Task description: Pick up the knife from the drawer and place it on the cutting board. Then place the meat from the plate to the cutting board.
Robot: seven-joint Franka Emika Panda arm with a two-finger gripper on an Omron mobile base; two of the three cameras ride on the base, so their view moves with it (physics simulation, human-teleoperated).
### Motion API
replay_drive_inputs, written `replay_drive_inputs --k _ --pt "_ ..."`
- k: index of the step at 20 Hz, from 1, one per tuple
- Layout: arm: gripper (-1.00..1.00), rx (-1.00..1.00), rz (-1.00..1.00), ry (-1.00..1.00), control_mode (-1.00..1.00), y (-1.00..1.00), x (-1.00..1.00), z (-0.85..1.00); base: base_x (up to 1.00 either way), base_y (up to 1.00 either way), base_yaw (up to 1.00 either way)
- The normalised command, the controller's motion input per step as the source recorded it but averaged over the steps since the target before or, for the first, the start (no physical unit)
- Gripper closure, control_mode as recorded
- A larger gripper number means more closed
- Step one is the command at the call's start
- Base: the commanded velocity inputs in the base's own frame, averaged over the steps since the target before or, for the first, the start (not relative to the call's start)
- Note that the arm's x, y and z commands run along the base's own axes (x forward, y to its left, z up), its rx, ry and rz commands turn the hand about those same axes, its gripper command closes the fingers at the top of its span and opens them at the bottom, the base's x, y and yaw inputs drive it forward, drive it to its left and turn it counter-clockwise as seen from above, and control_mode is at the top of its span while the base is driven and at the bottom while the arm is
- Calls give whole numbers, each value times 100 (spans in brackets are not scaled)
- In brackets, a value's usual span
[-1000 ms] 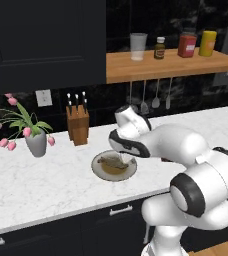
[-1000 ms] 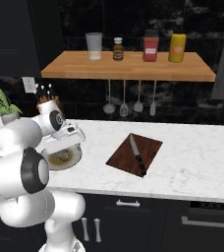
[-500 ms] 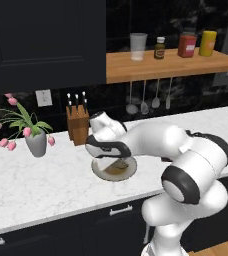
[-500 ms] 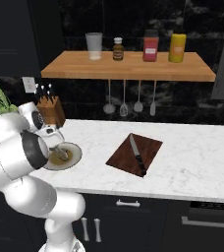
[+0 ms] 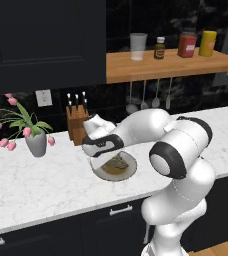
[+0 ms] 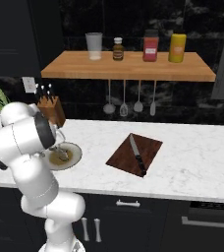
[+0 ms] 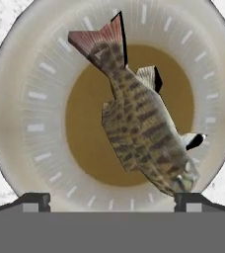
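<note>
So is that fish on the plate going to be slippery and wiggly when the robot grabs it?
Probably a bit slippery: the fish looks smooth and tapers toward its tail, so fingers could slide. It looks small on the plate, so likely light. It lies flat, so it shouldn't roll.

Knife block point(image 5: 77, 125) & pink tulips in vase point(image 5: 36, 144) on marble counter point(image 5: 31, 185) — cup point(image 5: 138, 46), 3 jars on wood shelf point(image 6: 133, 67).

My arm point(image 5: 181, 150) is glossy white, built of rounded bulbous segments with dark grey joint caps; a black band wraps my wrist, and my claw point(image 7: 112, 200) ends in two small dark tips.
</note>
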Motion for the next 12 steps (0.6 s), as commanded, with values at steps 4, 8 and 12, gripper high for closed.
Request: replay_drive_inputs --k 4,8,12 --pt "-100 0 0 -8 -100 0 31 -35 0 0 0" --pt "-100 0 0 -13 -100 -4 37 -26 0 0 0" --pt "-100 0 0 -16 -100 -7 28 -7 0 0 0"
